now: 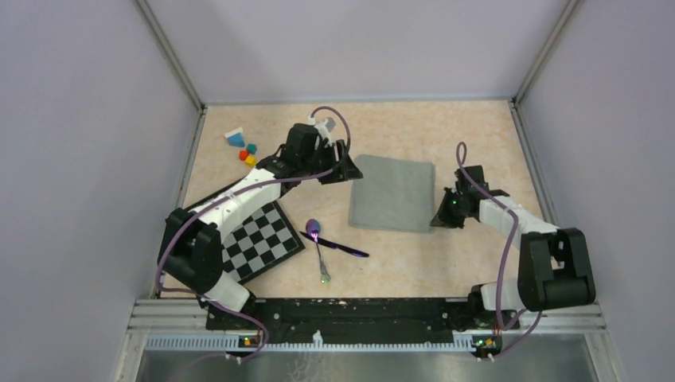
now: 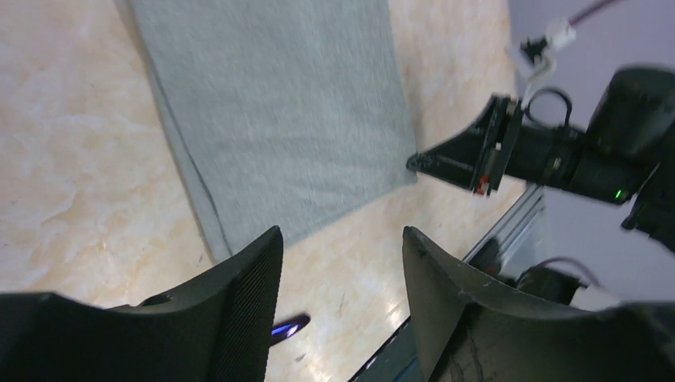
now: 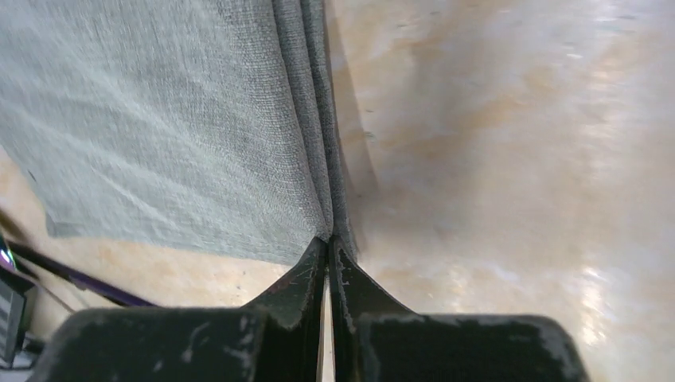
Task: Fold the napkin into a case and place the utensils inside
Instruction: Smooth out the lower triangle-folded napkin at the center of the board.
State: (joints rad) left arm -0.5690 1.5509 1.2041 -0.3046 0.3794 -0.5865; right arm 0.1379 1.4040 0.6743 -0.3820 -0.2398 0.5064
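Lying flat at mid-bench, the napkin point(image 1: 394, 193) is a doubled grey-green patch, nearly square, with its layered edge running 12 to 6 o'clock down the right side. The right pincer point(image 3: 328, 248) sits at the near-right corner, at 5 o'clock of the cloth, so the napkin stretches away from it toward 10 to 11 o'clock. Its jaws are pressed together right where the stacked layers end; whether any fabric is nipped between them I cannot tell. The left pincer point(image 2: 341, 232) hangs by the opposite corner, at 10 o'clock of the cloth, jaws parted with nothing between them, over the bench point(image 1: 477, 135) just off the napkin's left edge. Each arm thus has one diagonal corner nearest. A fold carrying the right edge toward 9 o'clock would likely fall to the right arm, and nothing lies on the cloth in its path. The utensils wait at 7 o'clock of the napkin, near but apart from it: the spoon point(image 1: 319, 247), bowl at 12 and handle at 6, is crossed by the stick-like piece point(image 1: 344, 247), which runs roughly 10 to 4. The checkered board point(image 1: 263, 239) lies farther toward 9, partly under the left arm. The coloured blocks point(image 1: 243, 148) sit at 10 o'clock, beyond the left pincer and well out of the way.
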